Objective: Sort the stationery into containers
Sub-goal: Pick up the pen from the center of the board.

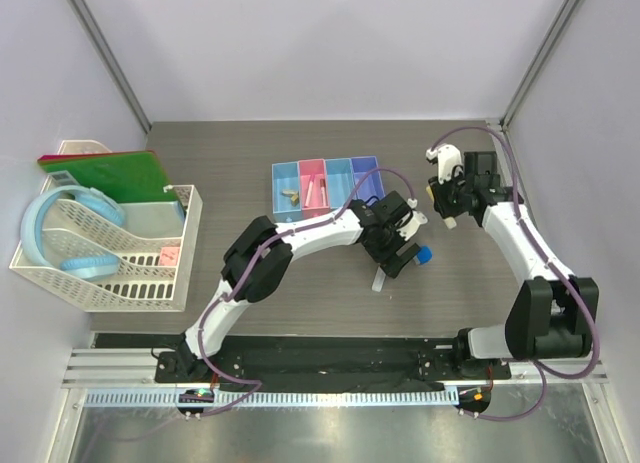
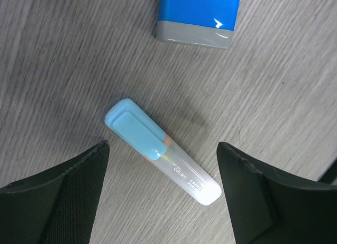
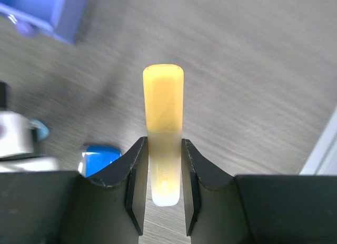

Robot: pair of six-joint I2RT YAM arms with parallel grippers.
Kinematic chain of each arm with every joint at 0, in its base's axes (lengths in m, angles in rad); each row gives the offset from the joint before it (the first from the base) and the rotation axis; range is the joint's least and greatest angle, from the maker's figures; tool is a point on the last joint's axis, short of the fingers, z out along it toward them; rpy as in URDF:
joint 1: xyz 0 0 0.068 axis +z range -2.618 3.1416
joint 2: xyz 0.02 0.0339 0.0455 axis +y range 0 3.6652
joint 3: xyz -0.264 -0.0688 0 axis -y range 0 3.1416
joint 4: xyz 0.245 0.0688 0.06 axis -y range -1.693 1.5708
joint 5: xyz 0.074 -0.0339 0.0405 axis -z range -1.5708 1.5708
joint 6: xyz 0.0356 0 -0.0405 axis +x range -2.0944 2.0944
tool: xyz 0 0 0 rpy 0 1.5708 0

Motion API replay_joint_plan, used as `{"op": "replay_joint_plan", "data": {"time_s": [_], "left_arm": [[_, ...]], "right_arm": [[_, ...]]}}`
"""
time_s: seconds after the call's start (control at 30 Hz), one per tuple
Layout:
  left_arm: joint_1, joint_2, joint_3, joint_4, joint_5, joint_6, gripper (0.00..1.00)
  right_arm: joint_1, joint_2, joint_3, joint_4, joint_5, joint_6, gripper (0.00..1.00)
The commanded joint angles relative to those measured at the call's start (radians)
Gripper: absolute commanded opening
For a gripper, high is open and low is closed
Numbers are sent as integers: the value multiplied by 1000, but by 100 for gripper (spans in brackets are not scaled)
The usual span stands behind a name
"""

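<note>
Table [image 1: 200, 173], bins [image 1: 341, 176]: pens [image 1: 314, 193], tan pieces [image 1: 290, 195]

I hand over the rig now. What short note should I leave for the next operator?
Left gripper: open, astride the pale blue tube lying on the table, not gripping.
Right gripper: shut on the yellow stick.
Done: tan pieces in the leftmost blue bin, pens in the pink bin.
Left to do: pale blue tube, yellow stick, and the blue block on the table.
</note>
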State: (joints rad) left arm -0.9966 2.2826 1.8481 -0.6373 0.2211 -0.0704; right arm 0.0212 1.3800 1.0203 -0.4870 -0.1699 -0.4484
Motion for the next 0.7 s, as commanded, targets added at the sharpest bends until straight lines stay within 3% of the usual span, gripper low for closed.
{"op": "replay_joint_plan", "data": {"time_s": [0.0, 0.17, 0.3, 0.33, 0.4, 0.43, 0.47, 0.67], "left_arm": [[-27, 107, -53, -41, -130, 12, 82], [-54, 147, -46, -53, -175, 15, 76], [-66, 172, -41, -62, -178, 23, 60], [-66, 182, -38, -67, -174, 24, 42], [-69, 193, -32, -73, -170, 27, 22], [-70, 201, -32, -74, -170, 27, 5], [-70, 201, -30, -78, -169, 27, 0], [-70, 152, -23, -105, -140, 49, 0]], "right_arm": [[-4, -107, 112, -2, -59, 42, 24], [-4, -154, 182, -33, -92, 66, 24], [-4, -187, 205, -39, -106, 74, 24], [-4, -196, 213, -44, -109, 74, 24], [-4, -213, 221, -47, -117, 79, 24], [-4, -219, 225, -48, -118, 80, 24], [-4, -223, 228, -50, -120, 80, 24], [-4, -234, 248, -51, -120, 80, 24]]}}
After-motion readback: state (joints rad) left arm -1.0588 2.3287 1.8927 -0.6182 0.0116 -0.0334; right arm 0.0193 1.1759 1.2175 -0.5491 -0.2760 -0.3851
